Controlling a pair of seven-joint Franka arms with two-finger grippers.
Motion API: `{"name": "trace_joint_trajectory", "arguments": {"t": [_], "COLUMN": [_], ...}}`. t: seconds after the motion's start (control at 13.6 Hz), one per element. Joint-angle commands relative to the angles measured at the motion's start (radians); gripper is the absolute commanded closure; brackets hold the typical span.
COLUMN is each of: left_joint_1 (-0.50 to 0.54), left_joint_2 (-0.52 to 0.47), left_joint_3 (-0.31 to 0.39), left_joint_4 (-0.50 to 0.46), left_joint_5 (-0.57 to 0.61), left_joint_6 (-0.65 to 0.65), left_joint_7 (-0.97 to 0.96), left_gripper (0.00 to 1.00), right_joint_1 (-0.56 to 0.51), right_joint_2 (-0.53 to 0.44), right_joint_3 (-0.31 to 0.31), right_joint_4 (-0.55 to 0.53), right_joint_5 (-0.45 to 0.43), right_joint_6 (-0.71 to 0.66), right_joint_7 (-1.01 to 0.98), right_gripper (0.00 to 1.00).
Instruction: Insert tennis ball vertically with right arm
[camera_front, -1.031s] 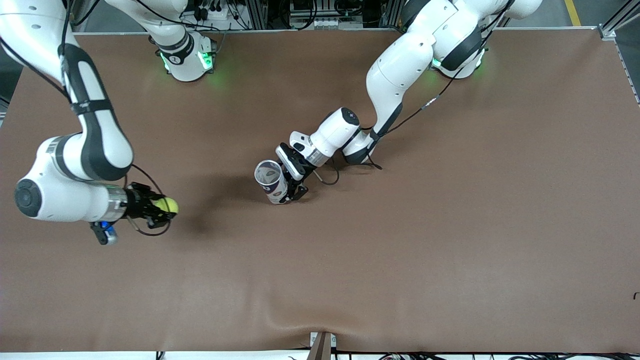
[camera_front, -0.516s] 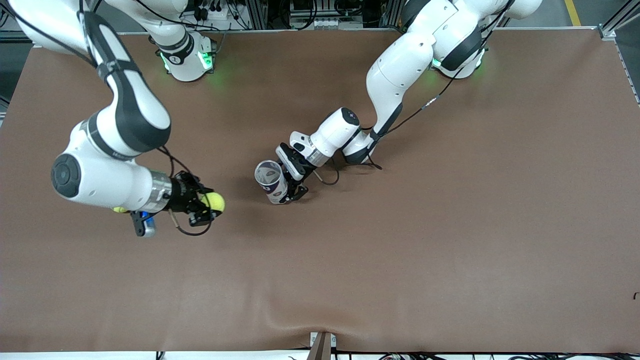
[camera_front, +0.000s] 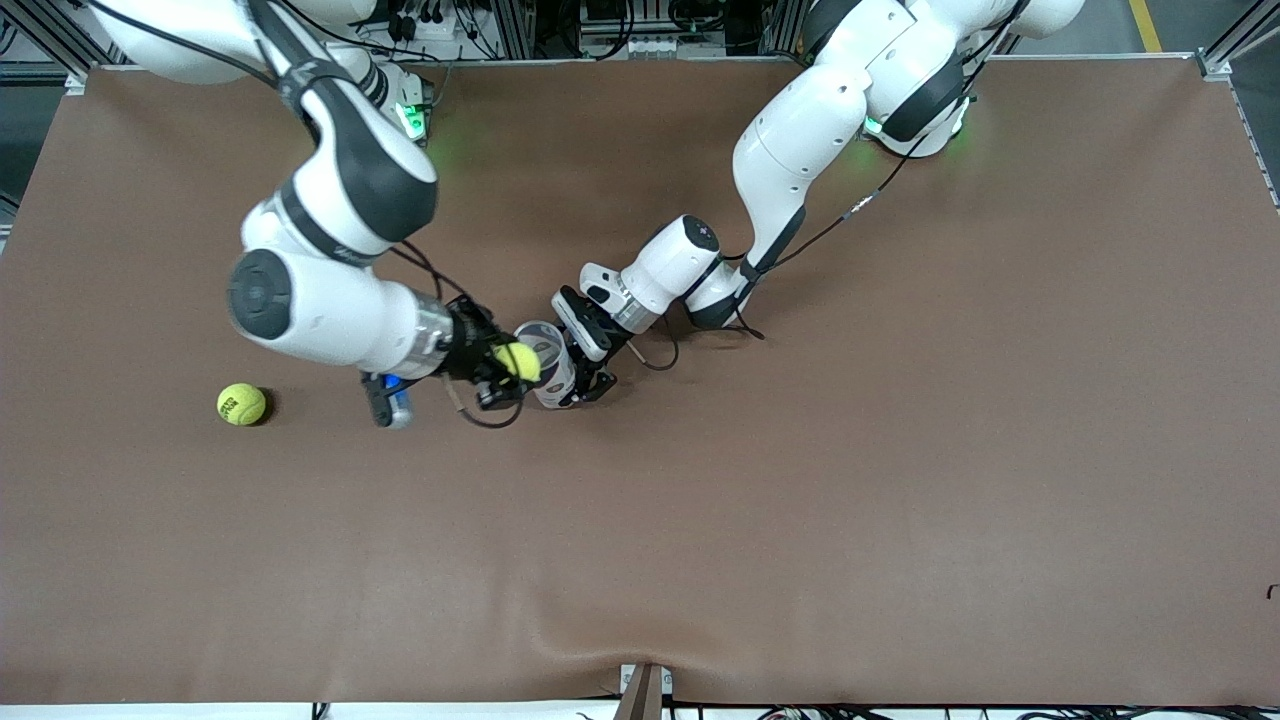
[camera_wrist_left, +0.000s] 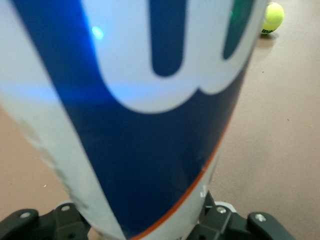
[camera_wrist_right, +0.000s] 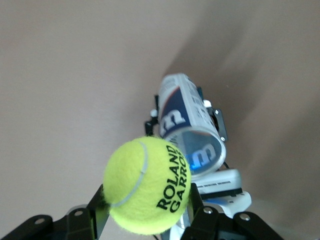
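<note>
Brown table (camera_front: 900, 500): right hand (camera_wrist_right: 147, 220) grips "ROLAND GARROS" ball (camera_wrist_right: 147, 186).

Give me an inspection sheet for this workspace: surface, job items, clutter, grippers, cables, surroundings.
Surface: brown table mat, wrinkled at the edge nearest the front camera.
Job's things: tennis ball in the right gripper, over the mouth of the upright ball can, not yet inside.
Clutter: spare tennis ball lying toward the right arm's end.
Grippers: right gripper shut on the tennis ball; left gripper shut on the ball can near its base.
Cables: black cable hanging along the left arm.
Surroundings: metal framing and wiring by the bases.
</note>
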Motion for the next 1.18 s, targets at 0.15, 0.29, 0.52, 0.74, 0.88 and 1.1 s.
{"name": "trace_joint_trajectory", "arguments": {"t": [0.15, 0.29, 0.52, 0.74, 0.88, 1.1], "left_joint_1": [-0.006, -0.009, -0.008, -0.008, -0.008, -0.006], "left_joint_2": [0.007, 0.007, 0.007, 0.007, 0.007, 0.007], "left_joint_3": [0.001, 0.001, 0.001, 0.001, 0.001, 0.001], "left_joint_4": [0.008, 0.009, 0.009, 0.009, 0.009, 0.011], "left_joint_5": [-0.019, -0.019, -0.019, -0.019, -0.019, -0.019], "left_joint_6": [0.008, 0.008, 0.008, 0.008, 0.008, 0.008], "left_joint_7": [-0.001, -0.001, -0.001, -0.001, -0.001, -0.001], "left_gripper": [0.21, 0.21, 0.21, 0.21, 0.21, 0.21], "right_joint_1": [0.022, 0.023, 0.023, 0.020, 0.014, -0.018], "right_joint_2": [-0.021, -0.024, -0.030, -0.021, -0.021, -0.025], "right_joint_3": [0.013, 0.014, 0.019, 0.017, 0.017, 0.016], "right_joint_4": [-0.055, -0.059, -0.075, -0.076, -0.067, -0.029], "right_joint_5": [-0.016, -0.016, -0.016, -0.014, -0.014, -0.016], "right_joint_6": [-0.026, -0.043, -0.071, -0.065, -0.065, -0.072], "right_joint_7": [0.036, 0.038, 0.038, 0.087, 0.087, 0.079], "right_gripper": [0.94, 0.94, 0.63, 0.00, 0.00, 0.00]}}
